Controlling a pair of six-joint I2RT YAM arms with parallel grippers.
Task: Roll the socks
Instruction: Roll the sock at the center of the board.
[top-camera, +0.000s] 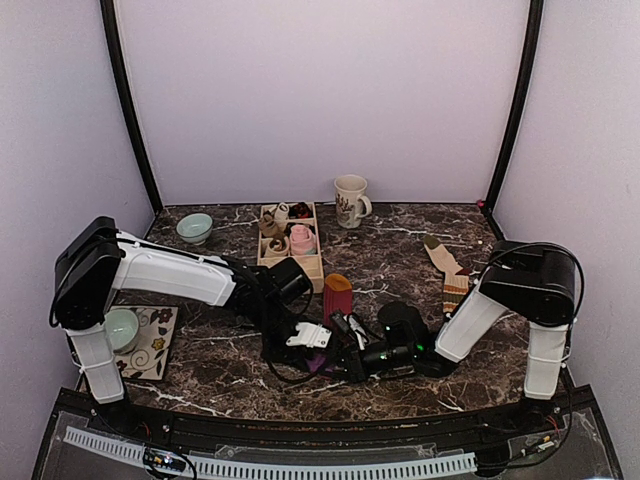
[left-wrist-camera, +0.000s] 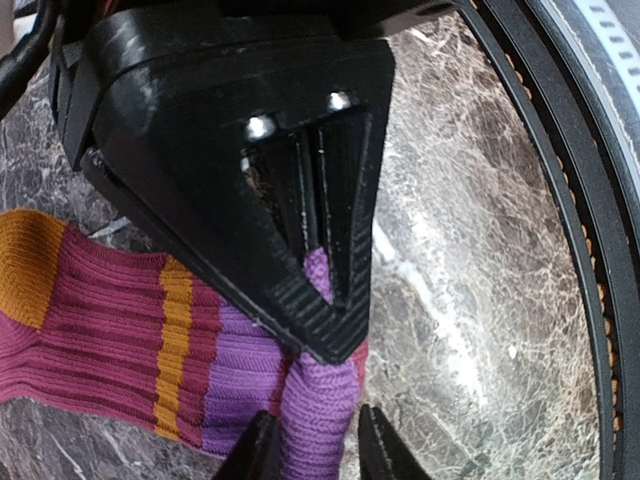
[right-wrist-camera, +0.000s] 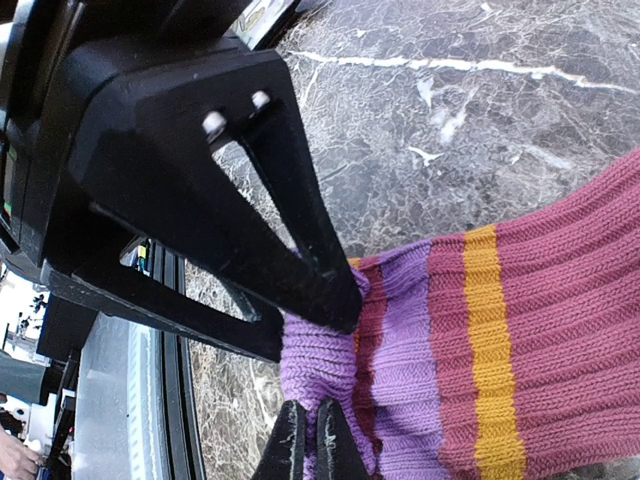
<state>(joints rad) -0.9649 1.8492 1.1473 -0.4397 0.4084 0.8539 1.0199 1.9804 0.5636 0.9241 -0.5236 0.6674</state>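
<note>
A striped sock (top-camera: 337, 293) in maroon, purple and orange lies flat at the table's middle, its purple end towards the near edge. Both grippers meet at that end. My left gripper (top-camera: 316, 338) straddles a raised purple fold (left-wrist-camera: 320, 420) and is closing its fingers (left-wrist-camera: 322, 452) on it. My right gripper (top-camera: 347, 336) is pinched nearly shut on the same purple edge (right-wrist-camera: 310, 450). The sock's stripes show in the right wrist view (right-wrist-camera: 540, 330). A second sock (top-camera: 455, 288), beige with stripes, lies at the right.
A wooden divided tray (top-camera: 268, 262) at the back holds a pink bundle (top-camera: 302, 238) and a dark bundle (top-camera: 299, 210). A mug (top-camera: 350, 200) stands to the right of it. A green bowl (top-camera: 195, 228) sits back left, another bowl (top-camera: 122, 328) on a patterned mat (top-camera: 152, 350). The table's black front rail (left-wrist-camera: 560, 200) is close.
</note>
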